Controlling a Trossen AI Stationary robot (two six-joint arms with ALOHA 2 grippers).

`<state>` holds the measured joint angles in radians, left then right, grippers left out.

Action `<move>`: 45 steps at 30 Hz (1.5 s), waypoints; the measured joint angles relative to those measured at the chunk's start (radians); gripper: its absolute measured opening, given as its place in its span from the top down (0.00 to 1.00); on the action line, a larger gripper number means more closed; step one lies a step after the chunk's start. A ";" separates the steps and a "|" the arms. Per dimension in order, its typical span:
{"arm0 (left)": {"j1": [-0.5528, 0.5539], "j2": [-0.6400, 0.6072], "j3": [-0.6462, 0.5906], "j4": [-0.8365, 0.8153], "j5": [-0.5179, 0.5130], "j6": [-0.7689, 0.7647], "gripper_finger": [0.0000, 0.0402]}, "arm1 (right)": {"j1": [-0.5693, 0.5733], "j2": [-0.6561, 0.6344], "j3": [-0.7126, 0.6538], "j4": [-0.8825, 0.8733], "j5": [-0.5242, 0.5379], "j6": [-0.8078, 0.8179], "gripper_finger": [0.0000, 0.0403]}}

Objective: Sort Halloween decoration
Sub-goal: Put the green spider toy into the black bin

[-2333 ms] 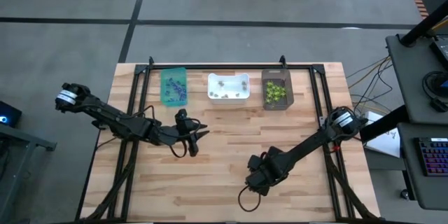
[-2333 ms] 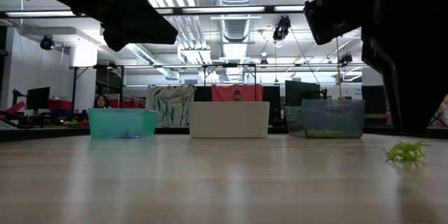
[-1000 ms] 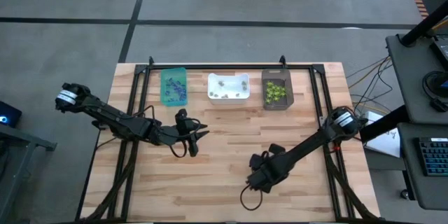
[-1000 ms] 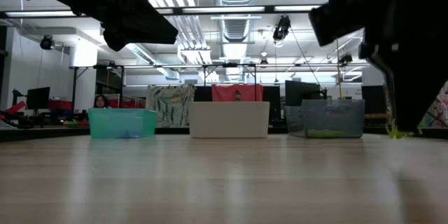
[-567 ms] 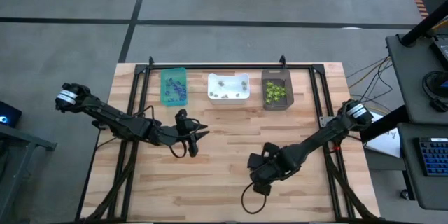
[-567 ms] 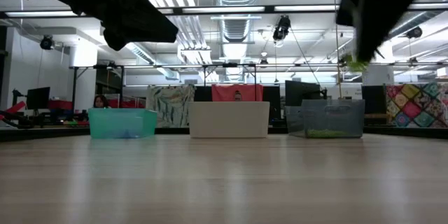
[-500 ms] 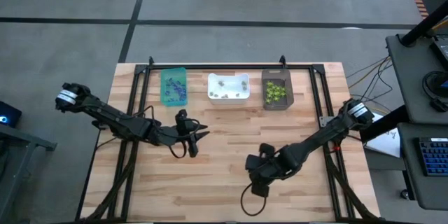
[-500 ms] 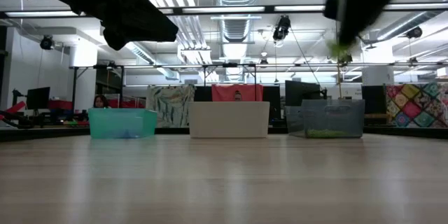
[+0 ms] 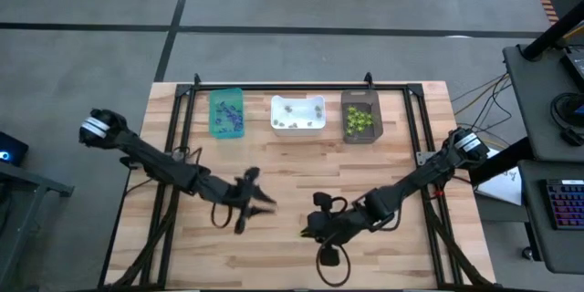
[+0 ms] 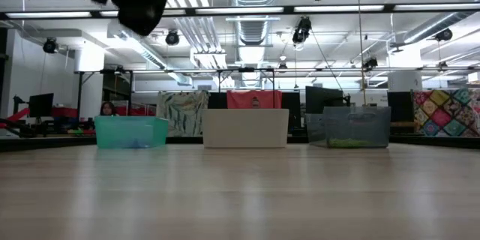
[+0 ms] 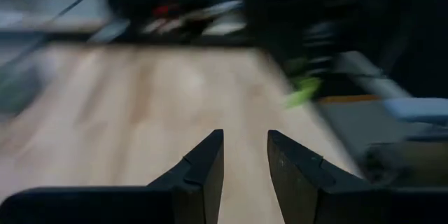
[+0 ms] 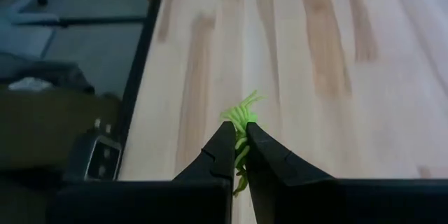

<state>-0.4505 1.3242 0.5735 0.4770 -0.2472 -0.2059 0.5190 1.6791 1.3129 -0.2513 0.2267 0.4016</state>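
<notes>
R gripper, fingers clamped on lime-green plastic spider trinket, has lifted it off wooden table; L gripper swings over, fingers parted, empty. Pick done, binning pending.

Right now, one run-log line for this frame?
right gripper: shut on lime-green trinket, above table | left gripper: open, empty, mid-table | dark brown bin: holds green trinkets

Lime-green spidery trinket pinched upright between right jaws, above tabletop
</notes>
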 joint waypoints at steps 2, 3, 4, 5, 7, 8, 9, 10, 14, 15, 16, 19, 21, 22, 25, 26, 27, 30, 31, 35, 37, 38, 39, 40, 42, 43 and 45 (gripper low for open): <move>-0.025 0.055 0.000 0.136 0.066 0.068 0.77 | -0.003 -0.001 -0.011 0.065 0.010 -0.029 0.97; -0.034 0.085 0.000 0.199 0.087 0.095 0.77 | -0.006 -0.002 -0.015 0.096 0.010 -0.047 0.97; -0.044 0.113 0.000 0.257 0.094 0.121 0.77 | -0.007 -0.002 -0.017 0.123 0.011 -0.062 0.97; -0.051 0.137 0.000 0.300 0.098 0.143 0.77 | -0.008 -0.002 -0.018 0.146 0.011 -0.079 0.97; -0.059 0.177 0.001 0.355 0.097 0.170 0.77 | -0.008 -0.002 -0.018 0.183 0.011 -0.103 0.97; -0.060 0.191 0.001 0.368 0.097 0.173 0.76 | -0.007 -0.002 -0.017 0.191 0.011 -0.111 0.97; -0.061 0.202 0.001 0.384 0.097 0.173 0.76 | -0.007 -0.002 -0.016 0.195 0.011 -0.115 0.97; -0.061 0.210 0.001 0.400 0.096 0.172 0.75 | -0.007 -0.002 -0.016 0.204 0.010 -0.117 0.97; -0.060 0.228 0.001 0.450 0.089 0.169 0.70 | -0.008 -0.002 -0.016 0.212 0.010 -0.123 0.97; -0.060 0.233 0.001 0.466 0.089 0.173 0.69 | -0.009 -0.002 -0.016 0.212 0.010 -0.125 0.97; -0.060 0.238 0.001 0.485 0.089 0.180 0.67 | -0.009 -0.002 -0.016 0.212 0.010 -0.125 0.97; -0.061 0.249 0.002 0.499 0.089 0.187 0.62 | -0.012 -0.002 -0.016 0.217 0.010 -0.125 0.97; -0.059 0.262 0.002 0.505 0.074 0.185 0.59 | -0.014 -0.002 -0.016 0.224 0.010 -0.130 0.97; -0.059 0.272 0.002 0.521 0.073 0.186 0.58 | -0.016 -0.002 -0.016 0.228 0.009 -0.133 0.97; -0.060 0.307 0.002 0.591 0.073 0.211 0.56 | -0.024 -0.002 -0.016 0.231 0.010 -0.137 0.97; -0.061 0.317 0.002 0.609 0.074 0.221 0.55 | -0.028 -0.002 -0.016 0.230 0.009 -0.138 0.97; -0.062 0.325 0.002 0.624 0.073 0.228 0.55 | -0.030 -0.002 -0.016 0.229 0.010 -0.138 0.97; -0.062 0.334 0.002 0.653 0.074 0.231 0.57 | -0.037 -0.002 -0.016 0.228 0.010 -0.140 0.97; -0.062 0.337 0.002 0.654 0.074 0.231 0.58 | -0.038 -0.002 -0.016 0.227 0.009 -0.140 0.97; -0.062 0.338 0.002 0.655 0.074 0.249 0.62 | -0.042 -0.002 -0.016 0.227 0.009 -0.140 0.97; -0.062 0.338 0.004 0.655 0.074 0.262 0.66 | -0.042 -0.002 -0.016 0.227 0.009 -0.140 0.97; -0.062 0.338 0.006 0.654 0.074 0.264 0.67 | -0.042 -0.002 -0.016 0.227 0.009 -0.140 0.97; -0.062 0.338 0.007 0.654 0.074 0.264 0.69 | -0.042 -0.002 -0.016 0.227 0.009 -0.140 0.97; -0.062 0.338 0.008 0.654 0.074 0.266 0.71 | -0.042 -0.002 -0.016 0.227 0.009 -0.140 0.97; -0.061 0.338 0.008 0.654 0.074 0.272 0.76 | -0.042 -0.002 -0.016 0.227 0.009 -0.140 0.97; -0.061 0.338 0.008 0.654 0.074 0.274 0.78 | -0.042 -0.002 -0.016 0.227 0.009 -0.140 0.97; -0.061 0.338 0.008 0.654 0.074 0.276 0.84 | -0.042 -0.002 -0.016 0.227 0.009 -0.140 0.97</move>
<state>-0.5117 1.6623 0.5819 1.1308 -0.1737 0.0696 0.4770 1.6772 1.2972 -0.0246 0.2356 0.2611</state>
